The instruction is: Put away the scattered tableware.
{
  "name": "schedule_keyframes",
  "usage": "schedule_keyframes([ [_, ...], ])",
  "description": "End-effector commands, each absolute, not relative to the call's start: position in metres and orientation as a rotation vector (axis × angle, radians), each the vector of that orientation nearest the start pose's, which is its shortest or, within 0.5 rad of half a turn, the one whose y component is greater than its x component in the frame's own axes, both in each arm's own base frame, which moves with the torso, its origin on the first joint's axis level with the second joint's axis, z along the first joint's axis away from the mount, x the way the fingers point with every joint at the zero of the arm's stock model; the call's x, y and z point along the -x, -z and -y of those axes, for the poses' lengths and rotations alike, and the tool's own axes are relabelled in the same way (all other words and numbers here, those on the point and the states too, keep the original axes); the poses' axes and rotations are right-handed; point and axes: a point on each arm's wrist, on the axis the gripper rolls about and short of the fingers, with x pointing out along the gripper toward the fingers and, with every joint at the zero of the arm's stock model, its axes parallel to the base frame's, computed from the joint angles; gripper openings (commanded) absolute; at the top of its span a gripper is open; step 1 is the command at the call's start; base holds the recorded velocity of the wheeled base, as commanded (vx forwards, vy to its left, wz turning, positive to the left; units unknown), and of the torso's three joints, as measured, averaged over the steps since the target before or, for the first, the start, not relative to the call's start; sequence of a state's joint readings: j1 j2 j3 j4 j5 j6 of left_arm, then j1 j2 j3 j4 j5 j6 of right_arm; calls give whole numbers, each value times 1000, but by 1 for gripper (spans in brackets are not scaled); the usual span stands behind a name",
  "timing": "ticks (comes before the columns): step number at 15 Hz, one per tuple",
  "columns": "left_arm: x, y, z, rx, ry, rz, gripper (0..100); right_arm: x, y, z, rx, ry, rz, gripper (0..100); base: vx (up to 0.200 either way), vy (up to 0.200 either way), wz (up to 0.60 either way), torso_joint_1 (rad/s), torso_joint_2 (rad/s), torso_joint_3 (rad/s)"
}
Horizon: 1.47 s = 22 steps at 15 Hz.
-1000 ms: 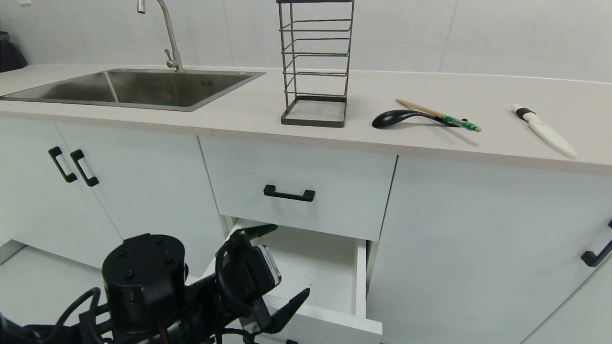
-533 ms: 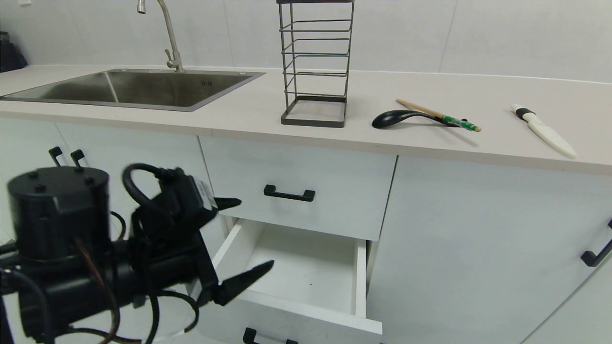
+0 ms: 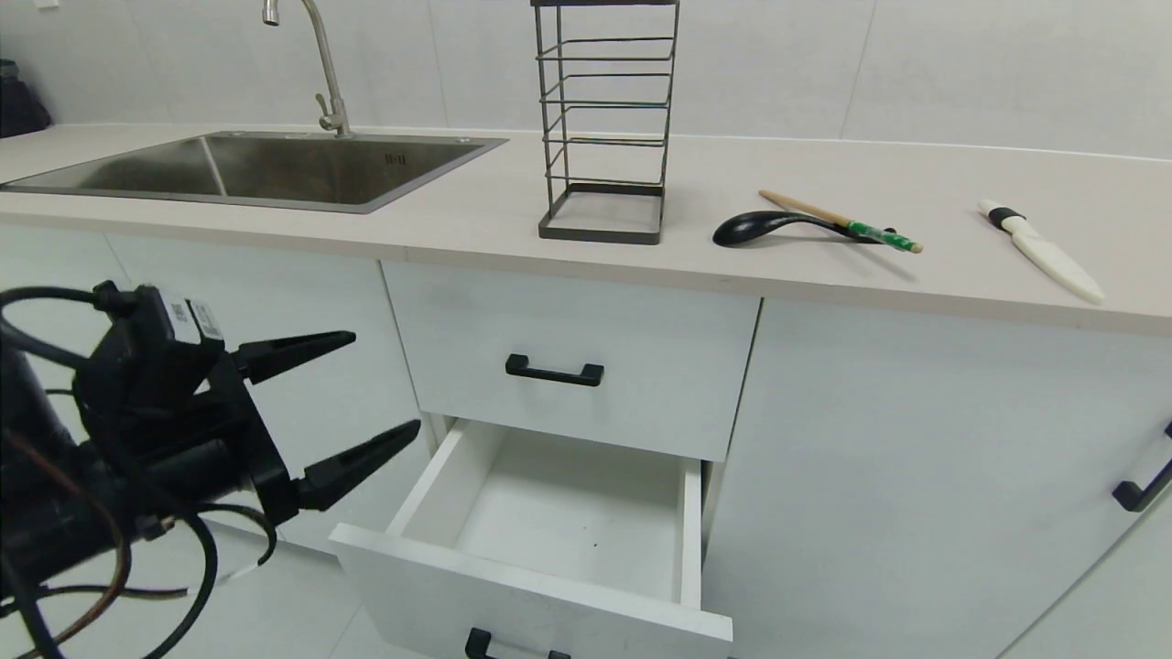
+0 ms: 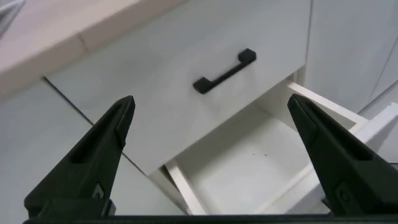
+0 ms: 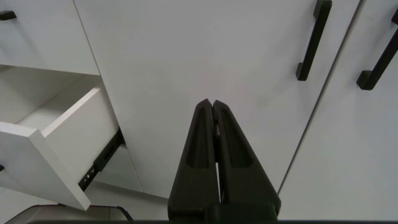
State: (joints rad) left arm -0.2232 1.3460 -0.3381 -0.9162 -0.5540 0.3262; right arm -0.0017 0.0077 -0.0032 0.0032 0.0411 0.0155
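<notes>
While the left gripper [image 3: 385, 383] gapes beside the drawer [image 3: 513, 586], the right gripper [image 5: 213, 107] is closed.

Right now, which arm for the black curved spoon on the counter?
Probably right: black curved spoon lies right of the open white drawer, where the shut right gripper is; open left gripper sits left of it.

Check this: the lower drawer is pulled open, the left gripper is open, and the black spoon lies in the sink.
One error: the head view shows the black spoon on the counter, right of the wire rack, not in the sink. The lower drawer is open and the left gripper open, as stated.
</notes>
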Motion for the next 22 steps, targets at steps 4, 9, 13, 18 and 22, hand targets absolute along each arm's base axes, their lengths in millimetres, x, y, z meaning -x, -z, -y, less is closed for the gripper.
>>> schedule_keyframes([
  [4,-121,-176,38,-263,745,140,100,22,-76,-1,-16,-40,-10,0,0,0,0,0,0,0],
  [9,-49,-165,14,-302,508,271,100,22,-76,-1,-16,-40,-10,0,0,0,0,0,0,0],
  [13,-5,-145,9,-322,376,353,100,22,-76,-1,-16,-40,-10,0,0,0,0,0,0,0],
  [18,23,-121,10,-332,362,388,100,22,-76,-1,-16,-40,-10,0,0,0,0,0,0,0],
  [22,21,-101,8,-257,272,213,100,22,-76,-1,-16,-41,-10,0,0,0,0,0,0,0],
])
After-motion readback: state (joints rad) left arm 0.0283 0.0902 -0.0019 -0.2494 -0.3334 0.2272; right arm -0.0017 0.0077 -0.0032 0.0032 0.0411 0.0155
